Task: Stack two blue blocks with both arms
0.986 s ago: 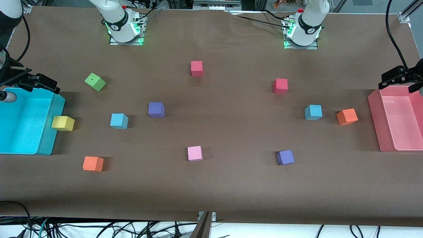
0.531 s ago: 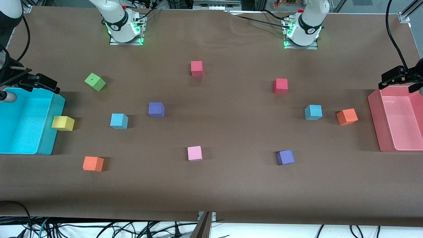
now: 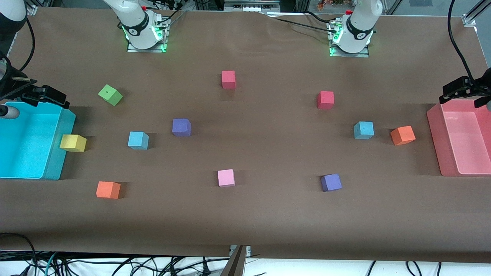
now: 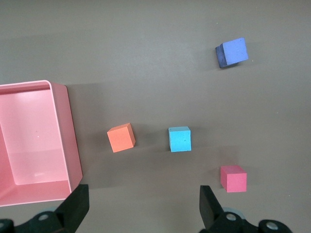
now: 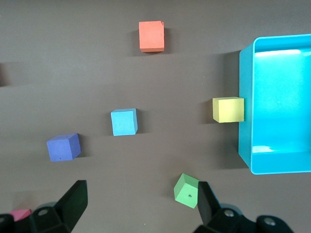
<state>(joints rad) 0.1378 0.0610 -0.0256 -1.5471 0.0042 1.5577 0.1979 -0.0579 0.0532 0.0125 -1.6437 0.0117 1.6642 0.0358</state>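
Note:
Two sky-blue blocks lie apart on the brown table. One blue block (image 3: 138, 140) is toward the right arm's end, beside a purple cube; it also shows in the right wrist view (image 5: 124, 121). The second blue block (image 3: 363, 130) is toward the left arm's end, beside an orange cube; it also shows in the left wrist view (image 4: 180, 139). My right gripper (image 3: 42, 96) hangs high by the cyan bin, open and empty (image 5: 138, 206). My left gripper (image 3: 460, 90) hangs high by the pink bin, open and empty (image 4: 143, 208).
A cyan bin (image 3: 57, 153) stands at the right arm's end and a pink bin (image 3: 435, 142) at the left arm's end. Scattered cubes: green (image 3: 110, 94), yellow (image 3: 73, 142), orange (image 3: 108, 189) (image 3: 402, 135), purple (image 3: 181, 127) (image 3: 331, 182), pink (image 3: 226, 178), red (image 3: 228, 79) (image 3: 325, 99).

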